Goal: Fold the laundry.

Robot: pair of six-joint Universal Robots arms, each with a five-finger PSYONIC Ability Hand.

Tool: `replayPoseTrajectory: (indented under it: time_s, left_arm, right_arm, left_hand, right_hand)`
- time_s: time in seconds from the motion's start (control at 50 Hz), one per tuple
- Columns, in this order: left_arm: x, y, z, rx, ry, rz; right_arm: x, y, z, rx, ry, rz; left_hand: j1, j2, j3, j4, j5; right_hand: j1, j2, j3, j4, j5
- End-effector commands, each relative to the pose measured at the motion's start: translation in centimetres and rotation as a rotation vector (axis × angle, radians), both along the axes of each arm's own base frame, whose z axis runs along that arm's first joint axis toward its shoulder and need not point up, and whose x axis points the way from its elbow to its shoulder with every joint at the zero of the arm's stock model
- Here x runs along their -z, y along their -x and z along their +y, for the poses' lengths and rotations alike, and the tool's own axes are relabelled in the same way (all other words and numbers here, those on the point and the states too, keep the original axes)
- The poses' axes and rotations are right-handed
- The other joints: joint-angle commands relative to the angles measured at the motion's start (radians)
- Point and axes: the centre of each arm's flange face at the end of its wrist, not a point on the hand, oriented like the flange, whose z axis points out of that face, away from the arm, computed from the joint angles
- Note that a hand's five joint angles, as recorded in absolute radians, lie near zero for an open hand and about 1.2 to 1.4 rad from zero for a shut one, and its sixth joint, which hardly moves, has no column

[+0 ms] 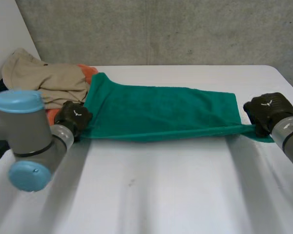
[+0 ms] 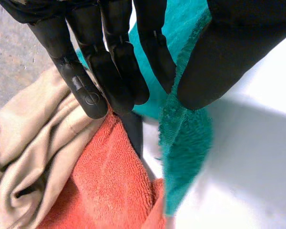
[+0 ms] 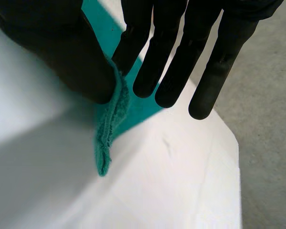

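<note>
A green towel [image 1: 161, 111] lies stretched across the middle of the white table [image 1: 151, 195], its near edge lifted and pulled taut between both hands. My left hand [image 1: 73, 117] pinches the towel's near left corner: in the left wrist view the green edge [image 2: 181, 124] sits between the thumb [image 2: 214, 67] and the fingers [image 2: 114, 71]. My right hand [image 1: 264, 113] pinches the near right corner; there the green corner [image 3: 109, 133] hangs from between thumb [image 3: 62, 52] and fingers [image 3: 171, 62].
A beige garment [image 1: 44, 80] and an orange towel [image 1: 88, 72] are heaped at the back left, just behind my left hand; the same orange towel [image 2: 109, 186] and beige cloth [image 2: 33, 152] lie under its fingers. The table's right edge [image 3: 236, 157] runs close beside my right hand.
</note>
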Motion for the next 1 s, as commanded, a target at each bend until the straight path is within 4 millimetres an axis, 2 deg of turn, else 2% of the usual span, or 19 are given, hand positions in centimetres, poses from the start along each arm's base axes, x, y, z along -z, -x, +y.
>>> replayPoseTrajectory:
  time_s: [0.02, 0.06, 0.1, 0.22, 0.28, 0.36, 0.38, 0.44, 0.46, 0.5, 0.52, 0.62, 0.78, 0.8, 0.82, 0.84, 0.86, 0.94, 1.0]
  left_arm:
    - [-3.9, -1.1, 6.5, 0.085, -0.059, -0.036]
    - [-4.1, -1.7, 8.9, 0.112, -0.133, -0.080]
    - [-3.9, -2.2, 10.5, 0.133, -0.208, -0.131]
    - [-4.2, -2.5, 11.7, 0.163, -0.306, -0.203]
    - [-4.2, -1.4, 10.3, 0.179, -0.281, -0.194]
    - [-3.5, 0.4, 7.2, 0.175, -0.219, -0.181]
    - [-3.4, 1.1, 5.8, 0.162, -0.192, -0.173]
    - [-3.4, 2.2, 3.8, 0.156, -0.145, -0.150]
    - [-3.5, 3.1, 2.1, 0.155, -0.098, -0.127]
    - [-3.5, 3.9, 0.4, 0.149, -0.052, -0.106]
    - [-3.6, 4.7, -1.1, 0.148, -0.005, -0.086]
    - [-2.9, 6.6, -5.2, 0.141, 0.087, -0.054]
    - [-0.9, 8.4, -8.5, 0.148, 0.167, -0.084]
    - [-0.8, 8.5, -8.7, 0.150, 0.176, -0.090]
    - [-0.7, 8.7, -8.9, 0.151, 0.189, -0.094]
    - [-0.6, 8.8, -9.2, 0.151, 0.199, -0.103]
    - [-0.6, 8.9, -9.4, 0.149, 0.216, -0.108]
    - [-1.7, 9.4, -9.3, 0.142, 0.249, -0.086]
    - [-2.6, 9.4, -9.0, 0.124, 0.248, -0.053]
  right_arm:
    - [0.2, 3.1, 3.6, -0.109, -0.143, 0.386]
    - [1.0, 4.4, 5.1, -0.171, -0.225, 0.522]
    - [1.0, 5.1, 5.4, -0.226, -0.228, 0.620]
    - [1.0, 4.3, 4.6, -0.244, -0.170, 0.551]
    - [1.6, 3.9, 3.3, -0.226, -0.146, 0.519]
    - [2.6, 3.5, 0.5, -0.190, -0.088, 0.499]
    - [2.7, 3.4, -0.7, -0.164, -0.059, 0.493]
    - [2.8, 3.2, -2.8, -0.119, -0.003, 0.481]
    - [3.0, 2.9, -4.2, -0.088, 0.036, 0.468]
    - [3.2, 2.7, -5.3, -0.066, 0.060, 0.457]
    - [3.5, 2.5, -6.3, -0.048, 0.083, 0.442]
    - [5.1, 1.4, -9.9, -0.018, 0.162, 0.394]
    - [7.1, -0.1, -13.6, -0.011, 0.278, 0.370]
    - [7.3, -0.2, -13.9, -0.008, 0.292, 0.368]
    - [7.4, -0.3, -14.2, -0.004, 0.305, 0.364]
    - [7.6, -0.3, -14.5, 0.007, 0.316, 0.360]
    - [7.8, -0.2, -15.0, 0.029, 0.341, 0.341]
    - [7.0, -0.2, -15.8, 0.078, 0.410, 0.269]
    - [6.3, 0.1, -15.5, 0.116, 0.415, 0.207]
  left_hand:
    - [0.240, 0.203, 0.209, 0.201, 0.238]
    - [0.240, 0.203, 0.209, 0.201, 0.238]
    - [0.240, 0.203, 0.209, 0.201, 0.238]
    - [0.240, 0.203, 0.209, 0.201, 0.238]
    - [0.240, 0.203, 0.209, 0.201, 0.238]
    - [0.240, 0.203, 0.209, 0.201, 0.238]
    - [0.240, 0.203, 0.209, 0.201, 0.238]
    - [0.240, 0.203, 0.209, 0.201, 0.238]
    - [0.240, 0.203, 0.209, 0.201, 0.238]
    - [0.240, 0.203, 0.209, 0.201, 0.238]
    - [0.240, 0.203, 0.209, 0.201, 0.238]
    - [0.240, 0.203, 0.209, 0.201, 0.238]
    - [0.240, 0.203, 0.209, 0.201, 0.238]
    - [0.240, 0.203, 0.209, 0.201, 0.238]
    - [0.209, 0.172, 0.177, 0.170, 0.207]
    - [-0.117, -0.154, -0.149, -0.156, -0.119]
    - [-0.937, -0.974, -0.969, -0.976, -0.939]
    - [-0.982, -1.018, -1.013, -1.020, -0.984]
    - [-0.982, -1.018, -1.013, -1.020, -0.984]
  right_hand:
    - [0.257, 0.223, 0.215, 0.206, 0.222]
    - [0.257, 0.223, 0.215, 0.206, 0.222]
    - [0.257, 0.223, 0.215, 0.206, 0.222]
    - [0.257, 0.223, 0.215, 0.206, 0.222]
    - [0.257, 0.223, 0.215, 0.206, 0.222]
    - [0.257, 0.223, 0.215, 0.206, 0.222]
    - [0.257, 0.223, 0.215, 0.206, 0.222]
    - [0.257, 0.223, 0.215, 0.206, 0.222]
    - [0.257, 0.223, 0.215, 0.206, 0.222]
    - [0.257, 0.223, 0.215, 0.206, 0.222]
    - [0.257, 0.223, 0.215, 0.206, 0.222]
    - [0.257, 0.223, 0.215, 0.206, 0.222]
    - [0.245, 0.211, 0.202, 0.194, 0.210]
    - [-0.104, -0.138, -0.146, -0.155, -0.139]
    - [-0.486, -0.519, -0.528, -0.536, -0.520]
    - [-0.853, -0.886, -0.895, -0.903, -0.887]
    - [-0.965, -0.999, -1.007, -1.016, -1.000]
    - [-0.965, -0.999, -1.007, -1.016, -1.000]
    - [-0.965, -0.999, -1.007, -1.016, -1.000]
